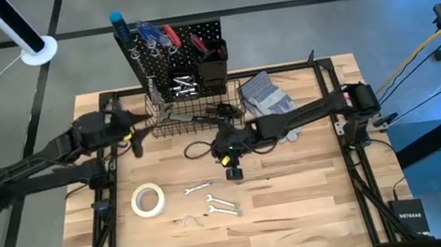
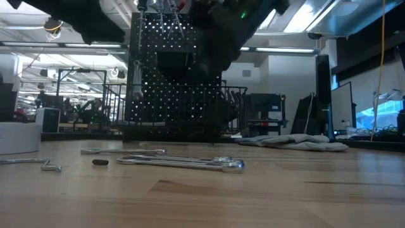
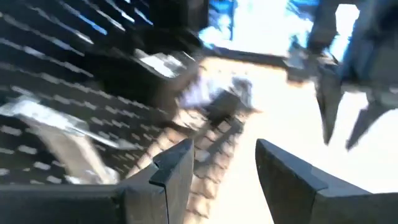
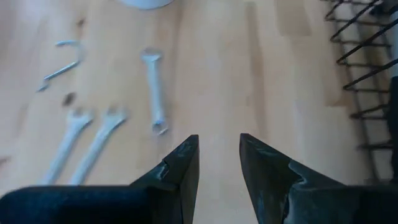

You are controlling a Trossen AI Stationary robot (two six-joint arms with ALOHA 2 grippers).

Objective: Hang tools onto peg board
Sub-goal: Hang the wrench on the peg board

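The right end effector [image 1: 233, 172] hangs over the middle of the tabletop [image 1: 306, 208], fingers [image 4: 180, 165] parted and empty, pointed at the loose wrenches. Three wrenches lie in front of it: a single one [image 4: 154, 90] and a pair [image 4: 84, 140] side by side, with a bent hook [image 4: 59, 62] beyond them and the tape roll [image 1: 148, 200] farther off. The left end effector [image 3: 217, 177] sits released and empty by the wire basket [image 1: 192, 115] at the foot of the peg board [image 1: 178, 54], which already carries screwdrivers and pliers.

The step in hand looks like picking the next wrench. That calls for the right arm to drop low, straddle the single wrench across its shaft and close on it flat against the wood, which may slip.
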